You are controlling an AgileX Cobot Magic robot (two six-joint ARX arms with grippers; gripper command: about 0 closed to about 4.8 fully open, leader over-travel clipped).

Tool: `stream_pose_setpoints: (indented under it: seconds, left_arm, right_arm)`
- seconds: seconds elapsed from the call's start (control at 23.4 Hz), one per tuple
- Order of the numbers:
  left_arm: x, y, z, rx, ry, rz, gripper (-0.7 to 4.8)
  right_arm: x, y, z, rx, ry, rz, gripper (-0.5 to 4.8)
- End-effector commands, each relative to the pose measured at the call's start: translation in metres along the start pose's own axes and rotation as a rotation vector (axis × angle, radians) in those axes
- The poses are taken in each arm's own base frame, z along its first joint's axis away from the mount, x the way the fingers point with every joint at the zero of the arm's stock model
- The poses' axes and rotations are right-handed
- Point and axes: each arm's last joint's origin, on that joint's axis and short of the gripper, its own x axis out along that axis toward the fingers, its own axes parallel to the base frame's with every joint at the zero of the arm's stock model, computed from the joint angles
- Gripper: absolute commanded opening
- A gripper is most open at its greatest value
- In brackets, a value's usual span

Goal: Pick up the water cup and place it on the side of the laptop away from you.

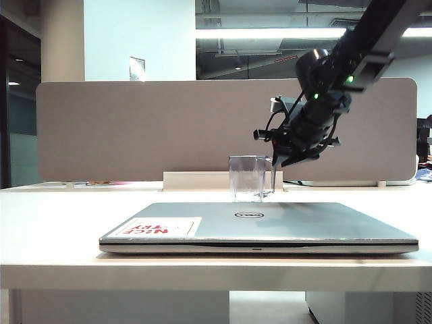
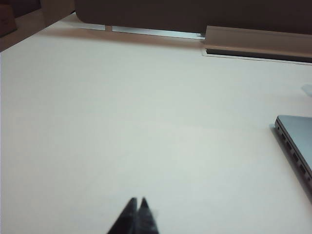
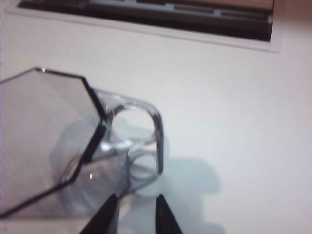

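Observation:
The water cup [image 1: 248, 177], a clear grey-tinted tumbler, stands upright on the table just behind the closed silver laptop [image 1: 270, 223], on its far side. My right gripper [image 1: 279, 160] hangs at the cup's upper right, near its rim. In the right wrist view the cup [image 3: 73, 146] lies just past the fingertips, and the right gripper [image 3: 136, 196] is open with only table and shadow between its jaws. My left gripper [image 2: 138, 200] is shut and empty over bare table, with the laptop's side edge [image 2: 295, 141] off to one side.
A grey partition [image 1: 135, 128] runs along the table's back edge, with a white cable tray [image 1: 202, 180] at its foot. The laptop lid carries a white sticker with red lettering [image 1: 158, 227]. The right arm [image 1: 364, 47] comes down from the upper right.

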Motion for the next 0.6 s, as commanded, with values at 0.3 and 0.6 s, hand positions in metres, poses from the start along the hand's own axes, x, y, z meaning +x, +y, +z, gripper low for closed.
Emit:
stream_pose_setpoints:
  seconds: [0.3, 0.6]
  left_arm:
    - [0.000, 0.000, 0.002, 0.000, -0.011, -0.002, -0.06]
    - [0.000, 0.000, 0.004, -0.001, -0.033, -0.003, -0.06]
  right_arm:
    - [-0.048, 0.001, 0.009, -0.066, 0.201, -0.033, -0.07]
    - [-0.107, 0.000, 0.019, -0.071, 0.080, -0.034, -0.07]
